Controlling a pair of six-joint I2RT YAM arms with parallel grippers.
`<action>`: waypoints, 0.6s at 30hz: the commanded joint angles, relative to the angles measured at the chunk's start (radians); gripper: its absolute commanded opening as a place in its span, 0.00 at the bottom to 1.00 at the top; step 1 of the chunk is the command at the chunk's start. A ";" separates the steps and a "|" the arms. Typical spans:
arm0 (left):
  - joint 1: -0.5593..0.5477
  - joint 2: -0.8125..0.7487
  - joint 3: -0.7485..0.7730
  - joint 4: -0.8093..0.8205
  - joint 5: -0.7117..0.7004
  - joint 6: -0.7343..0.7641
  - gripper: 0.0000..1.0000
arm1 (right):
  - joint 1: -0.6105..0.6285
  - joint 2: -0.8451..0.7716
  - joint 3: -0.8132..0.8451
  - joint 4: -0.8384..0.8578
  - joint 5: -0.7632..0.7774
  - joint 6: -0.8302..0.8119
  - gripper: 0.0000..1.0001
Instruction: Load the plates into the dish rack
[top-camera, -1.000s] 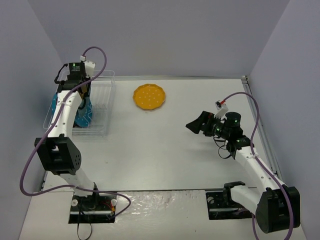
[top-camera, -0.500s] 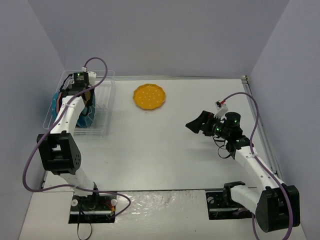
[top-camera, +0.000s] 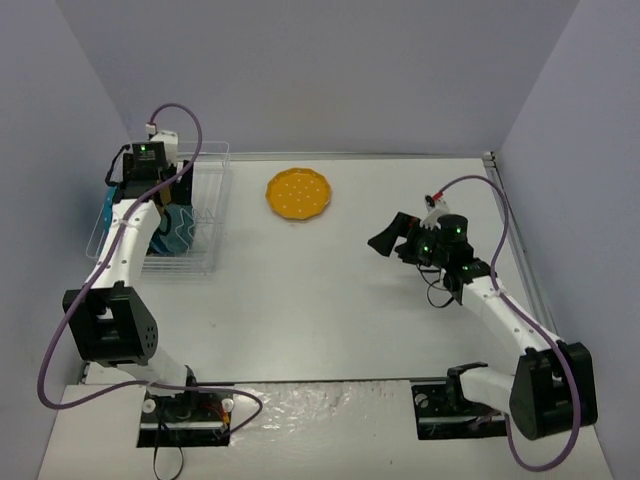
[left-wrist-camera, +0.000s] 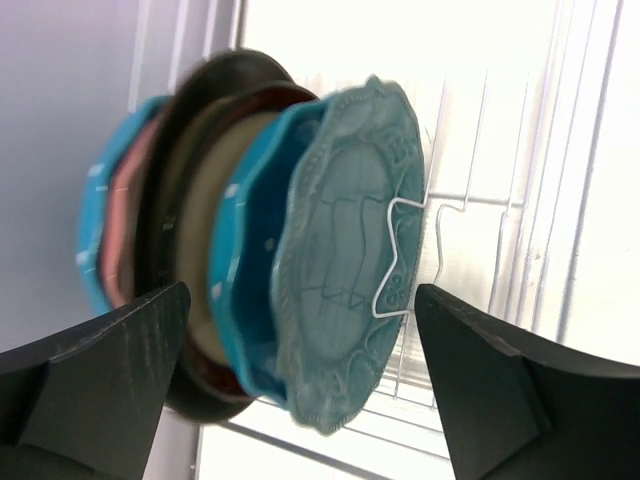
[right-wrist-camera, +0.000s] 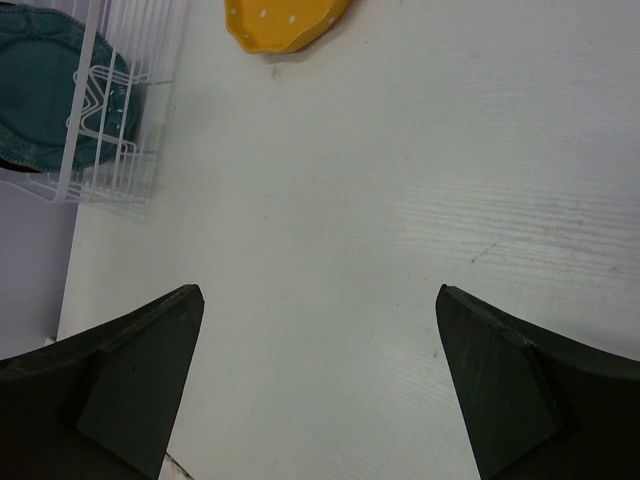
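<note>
Several plates stand on edge in the dish rack (left-wrist-camera: 520, 200). The dark teal plate (left-wrist-camera: 345, 250) is nearest, leaning on a white wire tine. Behind it come a bright blue plate (left-wrist-camera: 245, 260), dark-rimmed cream plates (left-wrist-camera: 190, 200), a pink one and another blue one. My left gripper (left-wrist-camera: 300, 340) is open, one finger on each side of the stack's lower edge, touching nothing. From above it hangs over the rack's left half (top-camera: 160, 192). The yellow plate (top-camera: 298, 193) lies flat on the table at the back. My right gripper (top-camera: 385, 240) is open and empty, pointing toward the yellow plate (right-wrist-camera: 285, 20).
The dish rack (top-camera: 205, 215) sits at the table's far left against the left wall, its right rows of tines bare. White tabletop (right-wrist-camera: 350, 250) lies between the right gripper and the rack (right-wrist-camera: 130, 150). Walls close the back and both sides.
My left gripper has opened and let go of the dark teal plate, which now stands in the rack. The right arm has shifted slightly to the left.
</note>
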 joint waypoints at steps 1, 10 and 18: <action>0.004 -0.162 0.083 0.041 0.004 -0.077 0.95 | 0.048 0.083 0.152 0.039 0.157 -0.023 0.98; -0.018 -0.457 -0.059 -0.017 0.152 -0.292 0.97 | 0.209 0.494 0.497 -0.032 0.469 -0.056 0.93; -0.125 -0.714 -0.390 0.044 0.242 -0.409 0.97 | 0.302 0.816 0.862 -0.081 0.631 -0.109 0.82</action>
